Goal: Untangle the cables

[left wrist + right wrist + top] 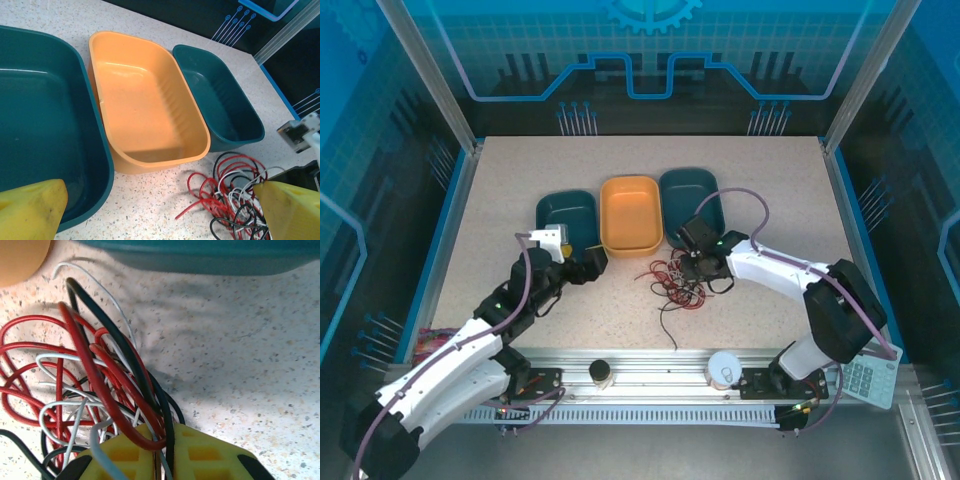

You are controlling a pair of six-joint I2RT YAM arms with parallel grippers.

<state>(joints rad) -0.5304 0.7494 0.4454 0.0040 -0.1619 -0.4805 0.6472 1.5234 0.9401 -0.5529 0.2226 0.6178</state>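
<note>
A: So, where are we with the cables?

B: Early, I'd say. They lie in one red, black and whitish knot on the bench, just in front of the right-hand green tray. The right tool is pinched narrow on a red and a black strand at the knot's edge.

A: And the left tool?

B: Spread wide, holding nothing, near the knot. Next it probably needs to pin the bundle while the right draws its strands clear.
</note>
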